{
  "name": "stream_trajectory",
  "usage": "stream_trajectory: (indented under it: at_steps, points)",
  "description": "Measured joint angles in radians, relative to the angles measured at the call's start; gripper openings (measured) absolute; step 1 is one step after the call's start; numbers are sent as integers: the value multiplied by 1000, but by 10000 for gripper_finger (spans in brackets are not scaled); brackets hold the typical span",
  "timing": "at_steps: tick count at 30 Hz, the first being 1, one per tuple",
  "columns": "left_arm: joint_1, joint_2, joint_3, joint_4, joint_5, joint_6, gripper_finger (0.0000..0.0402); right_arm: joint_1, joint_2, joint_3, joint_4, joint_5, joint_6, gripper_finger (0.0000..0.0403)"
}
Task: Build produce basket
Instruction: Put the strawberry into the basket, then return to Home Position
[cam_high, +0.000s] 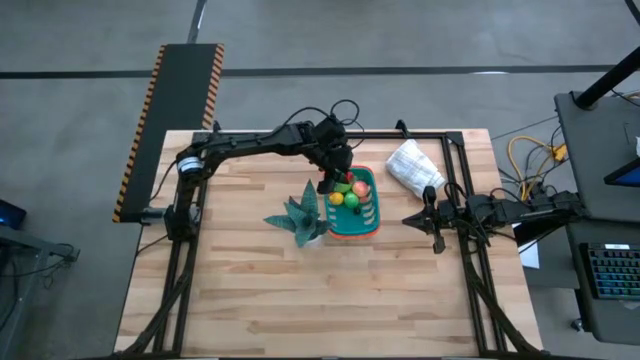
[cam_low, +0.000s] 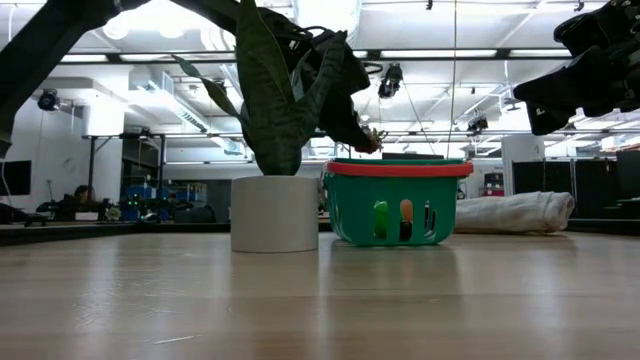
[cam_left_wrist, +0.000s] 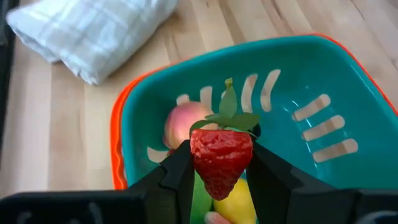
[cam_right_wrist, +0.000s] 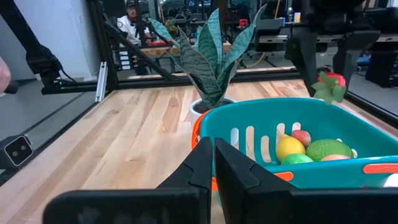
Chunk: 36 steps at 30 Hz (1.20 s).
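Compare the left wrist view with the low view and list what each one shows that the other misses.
Left wrist view only: the left gripper shut on a red toy strawberry above the basket, with a peach-coloured fruit and a yellow one inside.

Low view only: the white pot of the plant beside the basket, and the room behind.

Both: the teal basket with its orange band and the white cloth bag.

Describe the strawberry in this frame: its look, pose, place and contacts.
The strawberry is a small red toy with a dimpled surface and a green leafy cap and stem. It hangs tip-down, pinched on both sides between the left tool's fingers, above the teal basket, clear of the fruit lying inside. Nothing else touches it.
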<state>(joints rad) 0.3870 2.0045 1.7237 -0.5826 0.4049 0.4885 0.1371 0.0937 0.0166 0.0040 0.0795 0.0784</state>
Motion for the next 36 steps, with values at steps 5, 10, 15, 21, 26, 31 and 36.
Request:
stream_trajectory:
  at_steps: [5, 10, 15, 21, 26, 31, 36]
  points:
    - [-1, 0, -1, -26, -3, 0, 103, 0, 0, 0, 0, 0, 0, 9]
    - [-3, 1, -7, -36, -2, -3, 130, 0, 0, 0, 0, 0, 0, 9]
    - [-4, 2, -11, -34, -1, -10, 156, 0, 0, 0, 0, 0, 0, 9]
    - [-9, 2, -11, -26, 2, -10, 176, 0, 0, 0, 0, 0, 0, 9]
    - [-21, -4, 7, -5, 2, -12, 184, 0, 0, 0, 0, 0, 0, 9]
    - [-47, -59, 45, 53, 4, -42, 167, 0, 0, 0, 0, 0, 0, 9]
    - [-96, -153, 50, 182, -4, -91, 137, 0, 0, 0, -1, 0, 0, 9]
